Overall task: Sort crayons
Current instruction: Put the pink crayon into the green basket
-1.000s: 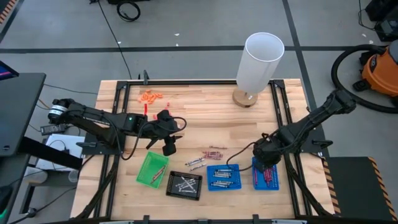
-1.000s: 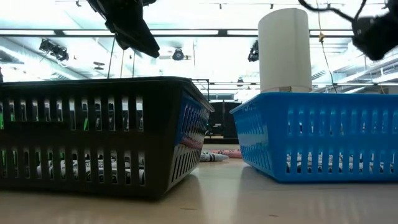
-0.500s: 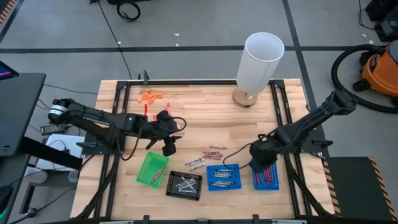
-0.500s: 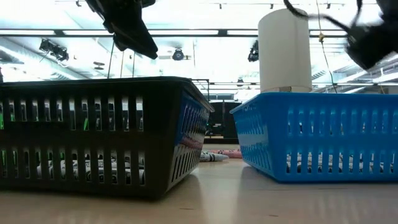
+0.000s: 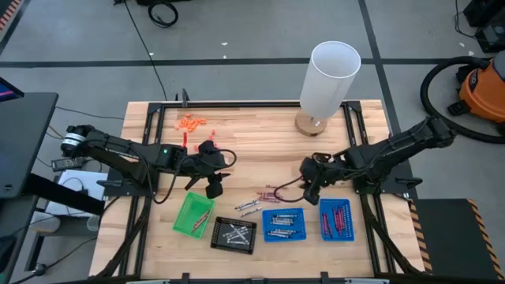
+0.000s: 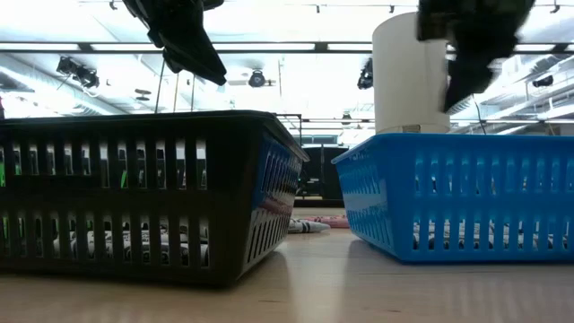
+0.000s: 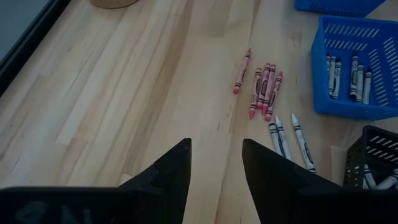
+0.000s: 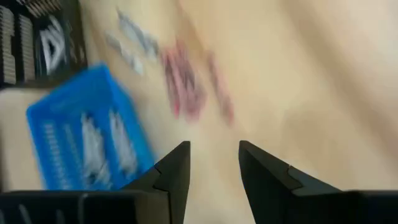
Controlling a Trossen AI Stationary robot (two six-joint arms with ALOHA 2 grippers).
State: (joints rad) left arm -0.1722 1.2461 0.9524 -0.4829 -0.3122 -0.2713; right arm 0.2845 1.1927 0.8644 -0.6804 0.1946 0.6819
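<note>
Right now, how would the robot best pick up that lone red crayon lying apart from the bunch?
Probably from straight above, pinching the lone red crayon across its thin middle. It lies flat on the table with bare wood on both long sides, leaving room for the fingers.

Table point(image 5: 252, 138): pale wood planks, smooth, matt. Blue trays point(image 5: 282, 225): slotted plastic, slight sheen. Black tray point(image 6: 134, 193): slotted plastic. Crayons point(image 7: 264, 90): paper-wrapped. Fingers point(image 7: 168, 174): matt black.

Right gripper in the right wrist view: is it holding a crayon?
No. The right gripper stands open with only bare table between its fingers; the red crayons lie ahead.
</note>
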